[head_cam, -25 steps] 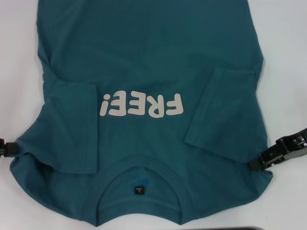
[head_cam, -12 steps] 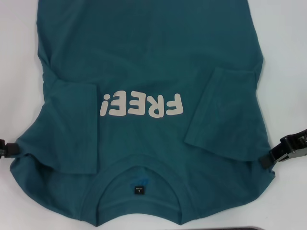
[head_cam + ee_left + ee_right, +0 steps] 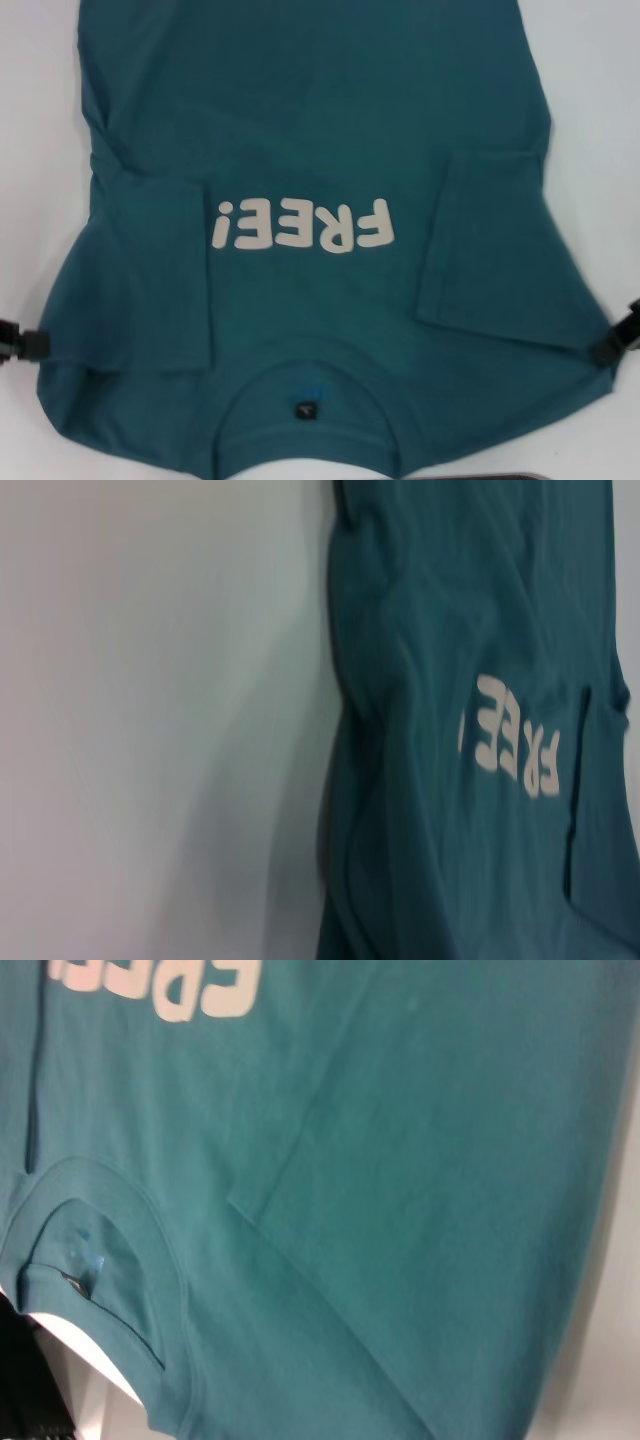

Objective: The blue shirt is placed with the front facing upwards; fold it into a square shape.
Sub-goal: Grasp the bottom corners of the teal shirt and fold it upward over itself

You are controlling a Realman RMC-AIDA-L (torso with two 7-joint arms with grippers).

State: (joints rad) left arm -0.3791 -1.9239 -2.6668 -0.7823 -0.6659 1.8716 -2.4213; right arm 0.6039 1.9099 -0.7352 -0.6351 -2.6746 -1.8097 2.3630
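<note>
Since the earlier frames the shoulder end of the blue shirt (image 3: 320, 200) has been drawn wider and flatter: its right shoulder corner has been carried outward toward the frame edge, the right gripper (image 3: 618, 340) has been moved out with it so that only its tip is seen, and the collar (image 3: 305, 385) and lettering have been shifted slightly nearer the robot. The left gripper (image 3: 22, 342) is seen at the left shoulder corner, touching the cloth edge. Each pincer appears to be at the fabric edge, but whether either is closed on the cloth cannot be told from these views. The shirt is laid front up on the white table (image 3: 30, 120), collar nearest the robot, hem running out of view at the far side. Both short sleeves have already been folded inward onto the chest, the left sleeve (image 3: 160, 280) and the right sleeve (image 3: 480, 240) lying either side of the print; this is judged to be the only fold completed. The lengthwise folding of the body into a square is judged to remain. The pale block lettering (image 3: 300, 225) is read as "FREE!", upside down to the head camera. A small dark neck label (image 3: 304, 409) is seen inside the collar; its writing cannot be read.
</note>
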